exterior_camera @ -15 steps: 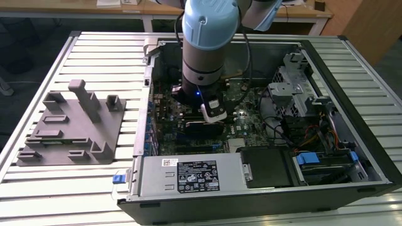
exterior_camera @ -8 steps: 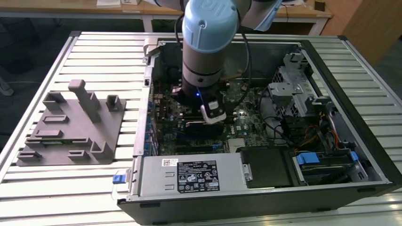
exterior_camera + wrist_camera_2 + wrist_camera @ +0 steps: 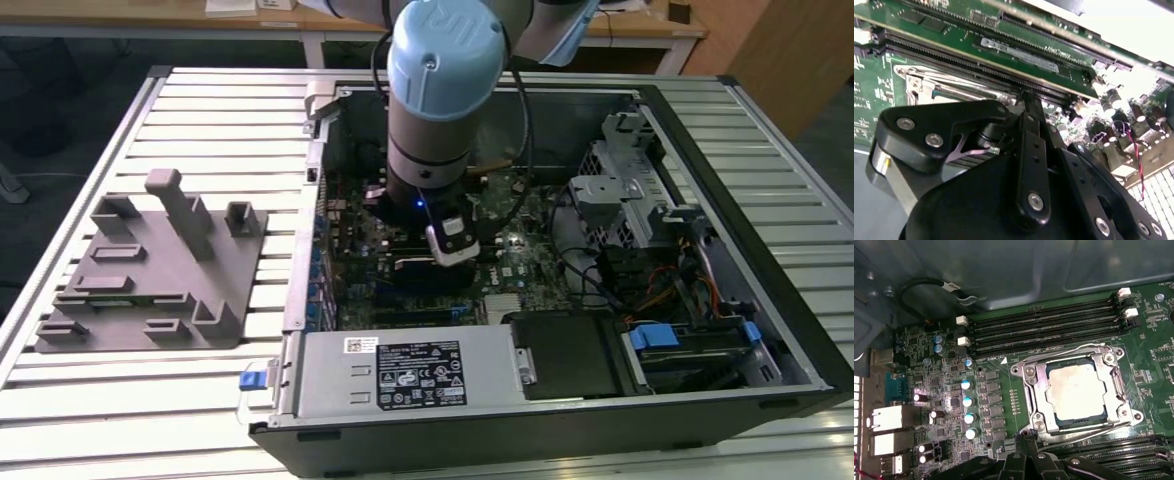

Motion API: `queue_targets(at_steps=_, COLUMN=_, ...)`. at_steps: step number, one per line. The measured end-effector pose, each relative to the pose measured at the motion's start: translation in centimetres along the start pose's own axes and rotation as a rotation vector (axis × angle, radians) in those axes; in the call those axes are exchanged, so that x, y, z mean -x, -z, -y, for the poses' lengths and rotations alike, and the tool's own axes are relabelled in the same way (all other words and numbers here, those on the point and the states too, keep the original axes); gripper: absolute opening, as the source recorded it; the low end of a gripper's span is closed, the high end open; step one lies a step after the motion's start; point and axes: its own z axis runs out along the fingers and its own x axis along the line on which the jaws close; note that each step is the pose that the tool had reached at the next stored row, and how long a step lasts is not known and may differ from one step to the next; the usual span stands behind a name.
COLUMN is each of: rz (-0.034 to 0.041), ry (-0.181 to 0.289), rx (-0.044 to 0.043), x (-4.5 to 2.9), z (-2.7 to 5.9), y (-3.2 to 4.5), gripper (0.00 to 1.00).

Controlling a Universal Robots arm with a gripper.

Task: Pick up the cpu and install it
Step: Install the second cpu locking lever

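a table (image 3: 160, 400) of pale ribbed metal slats carries everything. on it, toward the exterior view's left, lies a grey plastic tray (image 3: 154, 275) with upright blocks. beside it, to the exterior view's right, lies an open computer case (image 3: 561, 420).

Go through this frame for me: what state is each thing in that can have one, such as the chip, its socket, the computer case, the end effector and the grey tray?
cpu: lying flat in the socket, silvery top up.
socket: metal frame around the cpu, thin lever lying along its edge.
computer case: lying on its side, side panel off.
end effector: fingertips together, holding nothing, beside the socket.
grey tray: on the table, no cpu on it.
memory slots: at least one module in them.
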Motion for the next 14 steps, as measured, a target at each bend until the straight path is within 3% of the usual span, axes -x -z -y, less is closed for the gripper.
queue_targets(at_steps=4, rz=0.0003, ry=0.000, rx=0.0017, x=0.00, z=-0.06, y=0.11, gripper=0.11)
queue_targets(at_steps=9, rz=0.0004, ry=0.000, rx=-0.0002, x=-0.11, z=-0.43, y=1.52, gripper=0.11)
queue_targets(at_steps=14, rz=0.0003, ry=0.000, rx=-0.0005, x=0.19, z=-0.34, y=1.60, gripper=0.11)
